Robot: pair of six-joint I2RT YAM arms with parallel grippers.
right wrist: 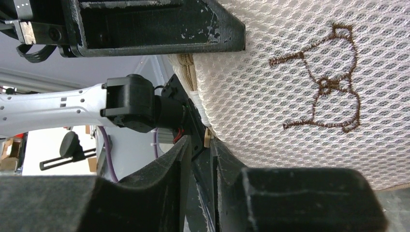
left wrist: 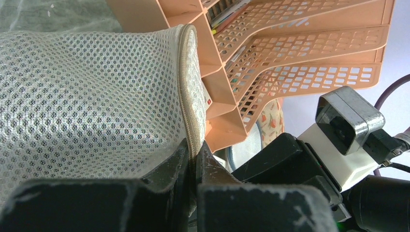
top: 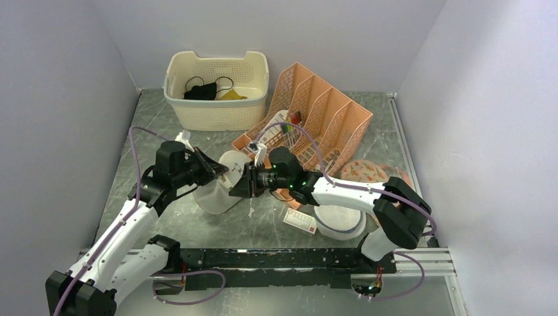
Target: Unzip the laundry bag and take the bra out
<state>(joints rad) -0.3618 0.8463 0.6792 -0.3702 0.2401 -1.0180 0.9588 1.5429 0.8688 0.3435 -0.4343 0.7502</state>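
Note:
The laundry bag [top: 217, 191], a white mesh cylinder with a tan zipper rim [left wrist: 185, 87], is held up off the table between both arms. My left gripper [top: 220, 170] is shut on that rim; in the left wrist view the jaws [left wrist: 195, 147] pinch the tan trim. My right gripper [top: 231, 187] is at the bag's other side. In the right wrist view its fingers stand a narrow gap apart [right wrist: 200, 141], with a small beige zipper pull [right wrist: 207, 137] at the tips, against one finger. The bag's mesh [right wrist: 300, 58] carries a brown embroidered motif. The bra is hidden.
A cream basket [top: 217, 113] at the back holds a black cloth with loops [top: 201, 91] and something yellow [top: 231, 95]. An orange file organiser [top: 329, 118] stands right of the bag. A mesh disc with a grey-blue rim [top: 339, 220] and a card [top: 299, 222] lie under the right arm.

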